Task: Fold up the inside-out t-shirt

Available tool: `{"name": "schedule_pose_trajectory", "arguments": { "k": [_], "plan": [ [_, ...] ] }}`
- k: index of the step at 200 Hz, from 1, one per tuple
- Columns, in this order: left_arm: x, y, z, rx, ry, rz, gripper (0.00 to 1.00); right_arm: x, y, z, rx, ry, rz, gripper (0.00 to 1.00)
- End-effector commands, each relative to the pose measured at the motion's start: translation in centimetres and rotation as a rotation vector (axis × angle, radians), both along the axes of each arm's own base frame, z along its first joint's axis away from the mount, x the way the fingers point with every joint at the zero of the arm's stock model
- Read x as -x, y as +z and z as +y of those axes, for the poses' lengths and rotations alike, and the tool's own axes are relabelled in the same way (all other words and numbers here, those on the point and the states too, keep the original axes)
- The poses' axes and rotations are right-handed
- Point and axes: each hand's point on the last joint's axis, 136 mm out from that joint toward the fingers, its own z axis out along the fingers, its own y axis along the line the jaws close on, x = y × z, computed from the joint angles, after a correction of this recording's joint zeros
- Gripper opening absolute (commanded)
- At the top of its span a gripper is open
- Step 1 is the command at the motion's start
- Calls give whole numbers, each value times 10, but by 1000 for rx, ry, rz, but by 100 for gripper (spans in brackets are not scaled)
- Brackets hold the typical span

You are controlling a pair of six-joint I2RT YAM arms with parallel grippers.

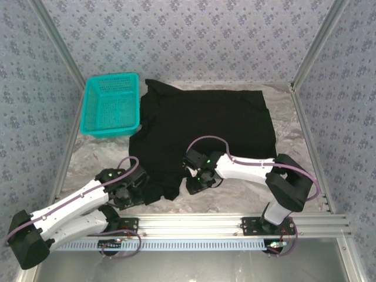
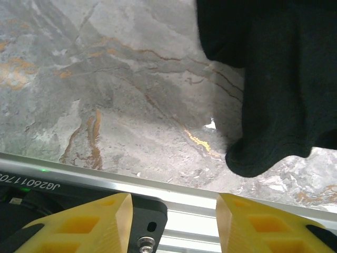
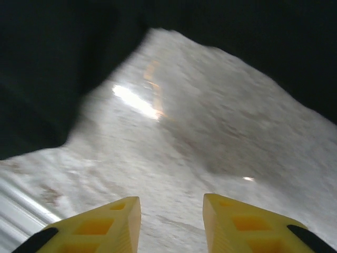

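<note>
The black t-shirt (image 1: pixel 205 126) lies spread flat across the middle of the table, plain black side up, no print showing. A bunched sleeve or corner (image 1: pixel 157 189) trails toward the near edge. My left gripper (image 1: pixel 132 191) sits just left of that bunched corner, open, yellow fingers (image 2: pixel 100 224) empty, with the dark cloth (image 2: pixel 274 89) at upper right. My right gripper (image 1: pixel 197 183) hovers over bare table just below the shirt's near hem, open, fingers (image 3: pixel 247 224) apart with nothing between them, black cloth (image 3: pixel 47 68) ahead and to the left.
A teal mesh basket (image 1: pixel 111 104) stands at the back left, touching the shirt's corner. The grey marbled tabletop (image 1: pixel 235 197) is walled by patterned panels. An aluminium rail (image 1: pixel 205 226) runs along the near edge.
</note>
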Motion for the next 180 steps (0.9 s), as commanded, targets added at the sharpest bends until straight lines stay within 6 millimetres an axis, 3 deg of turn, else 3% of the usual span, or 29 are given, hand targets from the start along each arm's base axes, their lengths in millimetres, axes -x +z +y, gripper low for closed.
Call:
{"name": "schedule_pose_trajectory", "arguments": {
  "k": [1,37,69,101,125,157,180],
  "plan": [
    [-25,9,-35,113,-50,-79,47,10,29,48,-199,110,-17,43],
    [-37,-5,-60,155,-111,-37,48,26,20,78,-268,135,32,49],
    [-42,-16,-60,178,-111,-20,48,32,7,83,-242,144,22,53],
    [-48,-26,-49,137,-105,-23,40,27,-13,81,-176,120,1,52],
    [-46,-34,-40,96,-108,-6,37,20,-25,75,-113,83,-20,45],
    [-42,-39,-33,59,-116,22,30,11,-30,54,-13,25,-67,20],
    [-37,-34,-25,32,-115,25,28,11,-28,33,44,-2,-86,11]
  ]
}}
